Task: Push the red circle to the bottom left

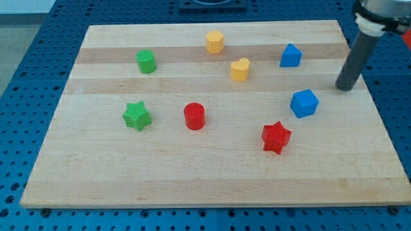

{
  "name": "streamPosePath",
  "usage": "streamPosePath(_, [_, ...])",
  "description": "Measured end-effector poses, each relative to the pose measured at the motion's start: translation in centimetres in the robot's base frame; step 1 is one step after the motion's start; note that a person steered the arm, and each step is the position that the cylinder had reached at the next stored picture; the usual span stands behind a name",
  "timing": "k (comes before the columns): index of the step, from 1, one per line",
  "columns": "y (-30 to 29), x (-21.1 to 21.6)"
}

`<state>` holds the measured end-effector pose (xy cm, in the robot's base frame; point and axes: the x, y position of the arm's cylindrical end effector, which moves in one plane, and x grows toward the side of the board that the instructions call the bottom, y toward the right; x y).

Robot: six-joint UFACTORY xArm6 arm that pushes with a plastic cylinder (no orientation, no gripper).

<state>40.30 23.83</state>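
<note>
The red circle (194, 116) stands a little left of the middle of the wooden board (212, 186), in the nearer half, touching nothing; the green star (136, 116) is near it toward the view's left, and the red star (276, 137) lies well apart toward the view's right, nearest the view's bottom of all the blocks; farther up, the blue cube (304, 103) sits near the right edge; beyond it come the yellow heart (239, 69), the green cylinder (146, 61) at the left, the blue block (290, 56) and, farthest, the yellow block (214, 42); my tip (345, 87) rests on the board by its right edge, just up and right of the blue cube, apart from it and far from the red circle; there is no pincer on this rod, so nothing opens or holds; the tip touches no block.
</note>
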Motion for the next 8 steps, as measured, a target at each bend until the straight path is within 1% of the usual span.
streamPosePath(1, [-4.2, 0.4])
streamPosePath(3, [-7.5, 1.0])
streamPosePath(4, [-12.5, 3.2])
streamPosePath(5, [-18.8, 6.2])
streamPosePath(7, [-25.8, 6.2])
streamPosePath(8, [-37.4, 7.6])
